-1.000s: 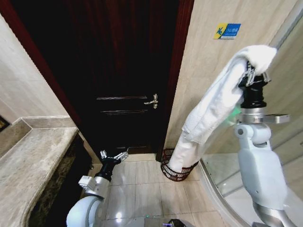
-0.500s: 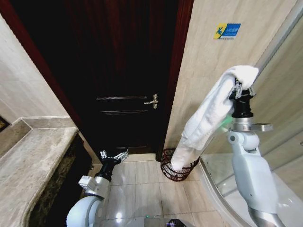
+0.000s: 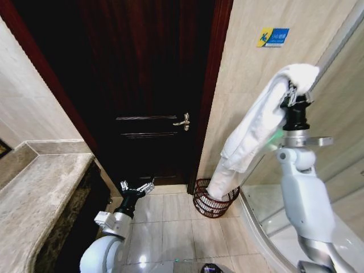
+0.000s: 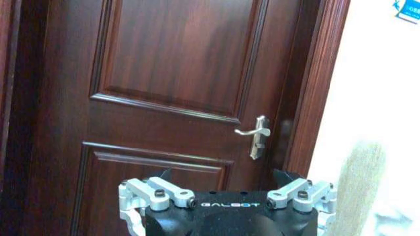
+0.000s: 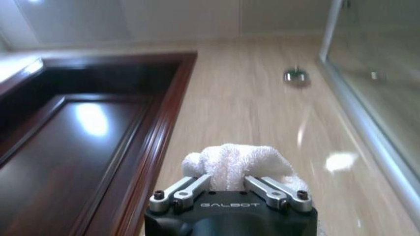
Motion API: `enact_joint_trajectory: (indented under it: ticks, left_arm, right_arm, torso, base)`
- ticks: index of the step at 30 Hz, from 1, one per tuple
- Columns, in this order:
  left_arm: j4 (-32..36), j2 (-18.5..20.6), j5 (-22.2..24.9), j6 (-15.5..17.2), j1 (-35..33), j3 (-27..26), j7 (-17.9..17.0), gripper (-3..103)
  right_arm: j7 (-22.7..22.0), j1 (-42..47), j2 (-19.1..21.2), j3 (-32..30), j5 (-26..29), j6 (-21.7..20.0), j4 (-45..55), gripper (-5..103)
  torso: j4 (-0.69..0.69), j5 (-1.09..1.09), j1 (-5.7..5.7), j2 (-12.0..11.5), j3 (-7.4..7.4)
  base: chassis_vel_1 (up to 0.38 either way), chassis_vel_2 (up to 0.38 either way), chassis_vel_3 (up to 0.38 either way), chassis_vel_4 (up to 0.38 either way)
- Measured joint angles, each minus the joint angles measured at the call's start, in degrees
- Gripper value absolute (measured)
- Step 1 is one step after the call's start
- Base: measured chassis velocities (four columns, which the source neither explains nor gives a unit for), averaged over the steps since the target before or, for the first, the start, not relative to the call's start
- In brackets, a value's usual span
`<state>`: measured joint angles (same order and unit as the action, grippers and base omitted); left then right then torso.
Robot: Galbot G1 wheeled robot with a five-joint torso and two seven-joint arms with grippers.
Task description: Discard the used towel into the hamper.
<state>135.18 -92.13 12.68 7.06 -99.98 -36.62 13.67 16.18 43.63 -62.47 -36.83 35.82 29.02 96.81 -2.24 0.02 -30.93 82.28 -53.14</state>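
A long white towel (image 3: pixel 255 128) hangs from my right gripper (image 3: pixel 296 91), which is raised high beside the tiled wall and shut on the towel's top end. In the right wrist view the bunched towel (image 5: pixel 231 164) sits between the fingers. The towel's lower end dips into the hamper (image 3: pixel 211 199), a small round dark wire basket on the floor by the door frame. My left gripper (image 3: pixel 136 187) is parked at about door-handle height, open with nothing between its fingers, facing the door; its fingers (image 4: pixel 154 191) show in the left wrist view.
A dark wooden door (image 3: pixel 148 85) with a silver handle (image 3: pixel 183 120) stands behind the hamper. A marble counter (image 3: pixel 40 193) runs along the left. A curved glass shower enclosure (image 3: pixel 267 222) lies on the right. Tiled floor (image 3: pixel 165 227) lies between.
My right gripper dipped with the towel and drew left, then rose slightly and shifted right again. The towel's lower end stays in the hamper. The left arm has not moved.
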Motion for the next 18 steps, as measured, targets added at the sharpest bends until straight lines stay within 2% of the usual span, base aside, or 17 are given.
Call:
enact_joint_trajectory:
  ticks: [18]
  left_arm:
    - [0.00, -0.01, 0.00, 0.00, 0.00, 0.00, 0.00, 100]
  right_arm:
    - [2.08, 10.97, -4.91, -0.41, -3.51, 4.36, -3.85, 5]
  torso:
    - [0.00, -0.02, 0.00, 0.00, 0.00]
  base:
    - [0.000, 0.000, 0.000, 0.000]
